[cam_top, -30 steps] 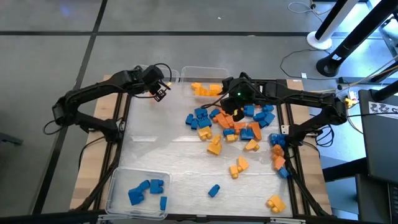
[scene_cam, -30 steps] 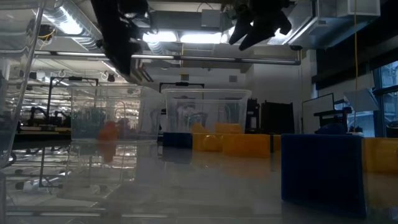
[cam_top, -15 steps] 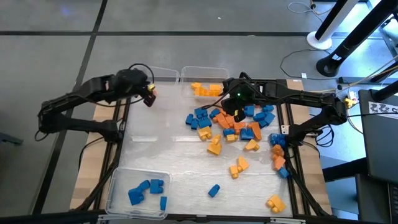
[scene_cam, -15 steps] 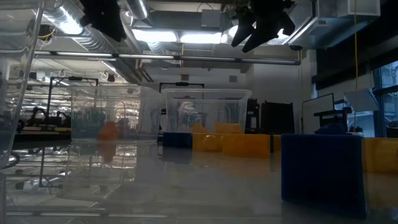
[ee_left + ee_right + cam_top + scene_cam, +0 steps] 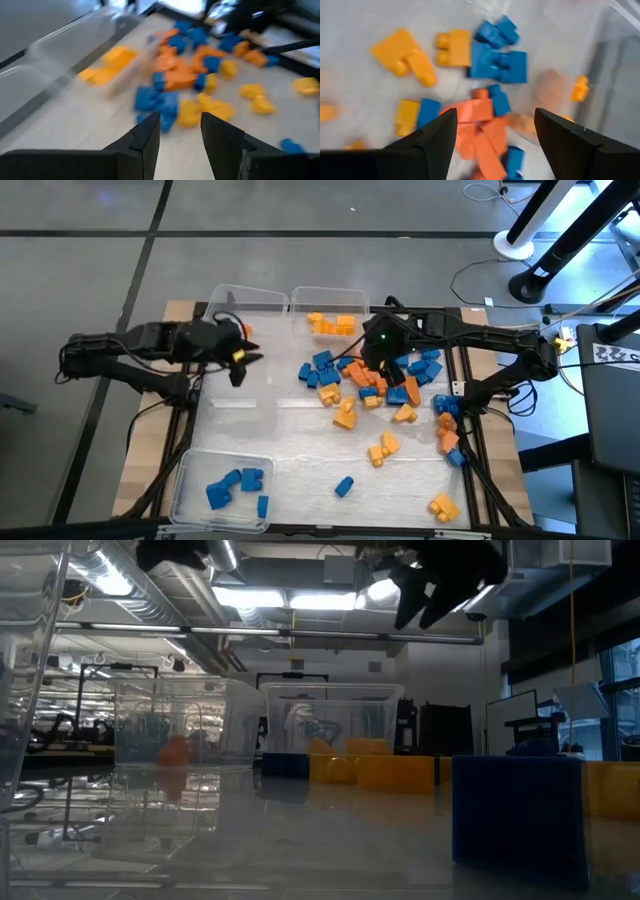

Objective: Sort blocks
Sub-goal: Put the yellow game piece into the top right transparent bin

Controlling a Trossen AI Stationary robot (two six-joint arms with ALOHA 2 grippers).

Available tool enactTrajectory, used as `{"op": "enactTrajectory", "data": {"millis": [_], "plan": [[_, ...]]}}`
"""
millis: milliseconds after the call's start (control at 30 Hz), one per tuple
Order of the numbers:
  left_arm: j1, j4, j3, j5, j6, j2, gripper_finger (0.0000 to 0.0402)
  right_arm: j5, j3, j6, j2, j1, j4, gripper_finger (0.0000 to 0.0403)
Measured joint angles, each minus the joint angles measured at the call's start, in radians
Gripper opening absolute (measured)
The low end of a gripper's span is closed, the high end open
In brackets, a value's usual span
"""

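Left gripper [image 5: 238, 366] over bare table left of blocks [image 5: 375, 385], fingers narrowly parted, empty; right gripper [image 5: 378, 358] above pile's far edge, fingers wide, empty; blocks heaped mid-table.

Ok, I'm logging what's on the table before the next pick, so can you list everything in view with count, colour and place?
Loose blocks: a few dozen, blue, orange and yellow, heaped mid-table and scattered toward the right and near edges.
Far bin: one, clear, at the far edge; holds several yellow blocks.
Second far bin: one, clear, left of it; something orange shows by the left gripper, too hidden to say more.
Near bin: one, clear, near left corner; holds a few blue blocks.
Table: one, pale top.
Left gripper: open, empty, over bare table left of the heap.
Right gripper: open, empty, over the heap.
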Motion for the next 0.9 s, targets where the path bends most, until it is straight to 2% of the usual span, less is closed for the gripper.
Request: {"op": "enactTrajectory", "data": {"millis": [233,433,800,900], "plan": [[-0.129,0.275,-0.121,0.000,0.063,0.000,0.0131,-0.027,0.000,0.060,0.000,0.083,-0.051,0.0264],[-0.193,0.339,-0.196,0.000,0.063,0.004,0.0131,-0.025,-0.050,0.150,0.000,0.204,0.018,0.0264],[-0.248,0.495,-0.298,-0.001,0.132,0.067,0.0131,0.095,-0.339,0.544,0.001,0.394,0.331,0.0264],[-0.262,0.541,-0.313,-0.001,0.167,0.092,0.0131,0.152,-0.416,0.643,0.001,0.425,0.478,0.0264]]}}
